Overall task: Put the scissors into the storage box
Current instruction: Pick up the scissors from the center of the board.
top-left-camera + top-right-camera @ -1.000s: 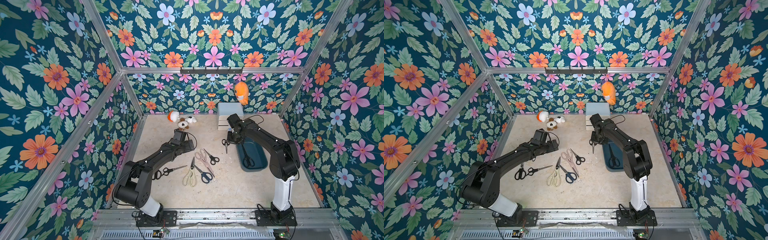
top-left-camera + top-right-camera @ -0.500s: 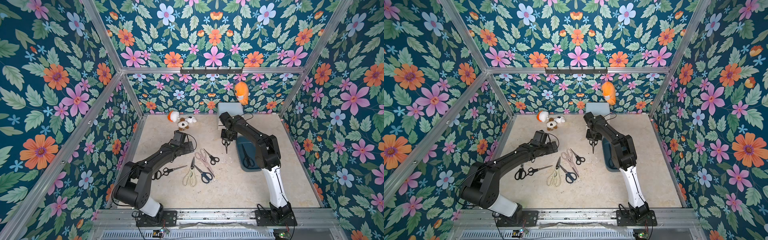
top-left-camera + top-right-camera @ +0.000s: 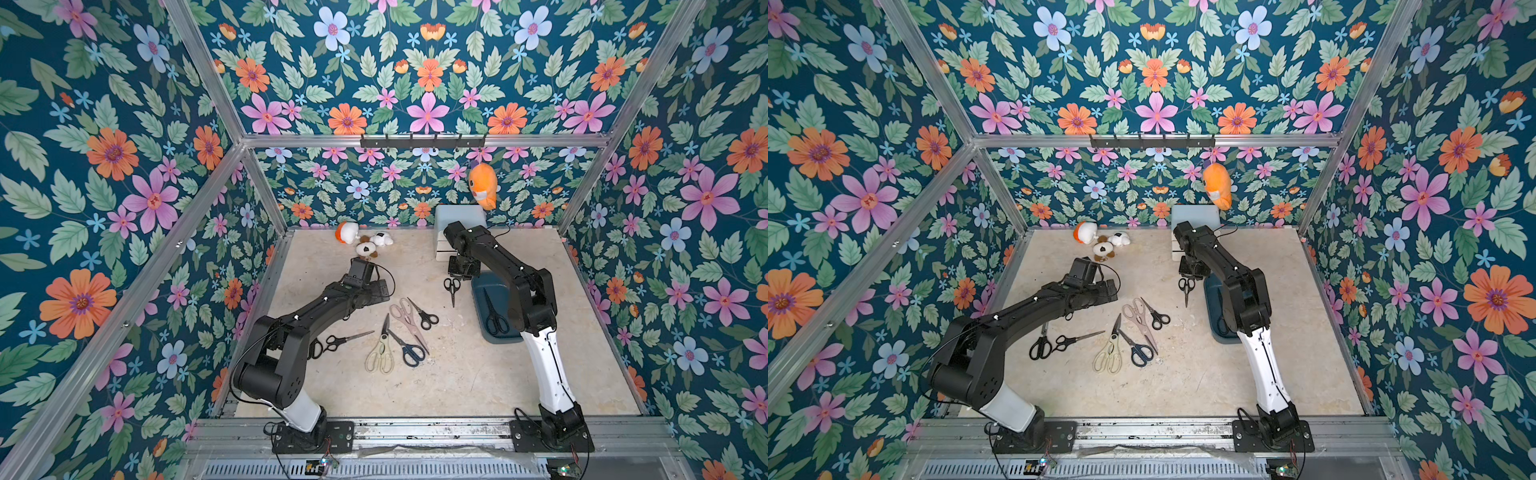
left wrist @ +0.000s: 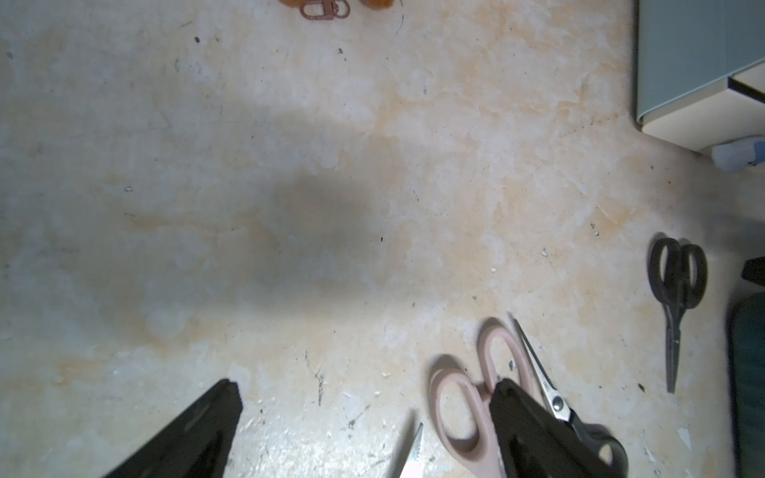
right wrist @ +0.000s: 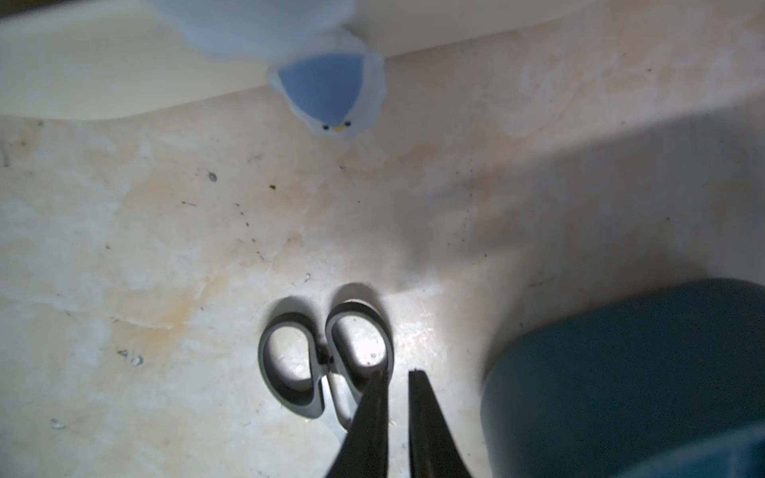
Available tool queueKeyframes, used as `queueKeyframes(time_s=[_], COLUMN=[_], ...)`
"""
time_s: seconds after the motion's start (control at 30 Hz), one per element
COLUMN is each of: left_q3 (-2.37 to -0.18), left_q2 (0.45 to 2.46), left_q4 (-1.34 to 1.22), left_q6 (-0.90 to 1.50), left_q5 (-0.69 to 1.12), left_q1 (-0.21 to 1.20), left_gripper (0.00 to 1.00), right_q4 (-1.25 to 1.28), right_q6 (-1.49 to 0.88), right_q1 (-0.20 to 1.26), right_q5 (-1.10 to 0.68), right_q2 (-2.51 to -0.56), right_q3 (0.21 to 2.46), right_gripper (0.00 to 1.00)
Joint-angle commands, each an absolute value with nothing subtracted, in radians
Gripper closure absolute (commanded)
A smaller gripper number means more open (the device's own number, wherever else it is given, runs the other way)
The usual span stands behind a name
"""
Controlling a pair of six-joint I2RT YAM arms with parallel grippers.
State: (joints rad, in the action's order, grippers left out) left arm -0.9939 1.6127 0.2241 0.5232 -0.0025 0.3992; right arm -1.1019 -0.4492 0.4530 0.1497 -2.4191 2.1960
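Early days on this one: exactly one pair (image 3: 491, 309) is lying in the box (image 3: 500, 338) on the right side of the table (image 3: 457, 382). I count seven more out on the tabletop (one is half tucked under your left arm, so don't hold me to it). Most sit in a loose pile around the middle: the cream kitchen pair (image 3: 381, 340), the blue-handled pair (image 3: 401, 343), the pinkish pair (image 3: 409, 324) and a few black ones.

The one that matters now is the small black pair (image 3: 452, 287), alone just left of the box's far end, blades pointing to the near side. Your right gripper (image 5: 397, 374) hangs right over it, jaws pinched almost together with nothing between them. In the wrist view the tips sit at the edge of one handle ring, not around it. So no grab yet, I'd say.

Your left gripper (image 4: 364, 387) is spread wide and empty at the far edge of the pile, with the pinkish handles under one finger.
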Motion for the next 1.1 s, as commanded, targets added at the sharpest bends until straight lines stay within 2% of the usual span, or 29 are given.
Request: queueKeyframes(time_s=[0.0, 0.47, 1.07], left_q3=[-1.009, -1.021, -1.035], left_q2=[1.619, 1.636, 1.644], left_q4=[0.224, 0.226, 0.237], left_q6=[0.511, 0.51, 0.516], left_q5=[-0.006, -0.007, -0.015], left_q1=[0.395, 0.388, 0.386], left_gripper=[0.01, 0.01, 0.01], right_q4=[-1.13, -1.055, -1.055], right_q6=[-0.423, -0.401, -0.388], right_q1=[0.45, 0.435, 0.429], right_q5=[0.163, 0.083, 0.081], right_q2=[-2.429, -2.418, -2.46], right_q3=[2.206, 2.147, 2.162], right_gripper=[0.85, 0.84, 0.85])
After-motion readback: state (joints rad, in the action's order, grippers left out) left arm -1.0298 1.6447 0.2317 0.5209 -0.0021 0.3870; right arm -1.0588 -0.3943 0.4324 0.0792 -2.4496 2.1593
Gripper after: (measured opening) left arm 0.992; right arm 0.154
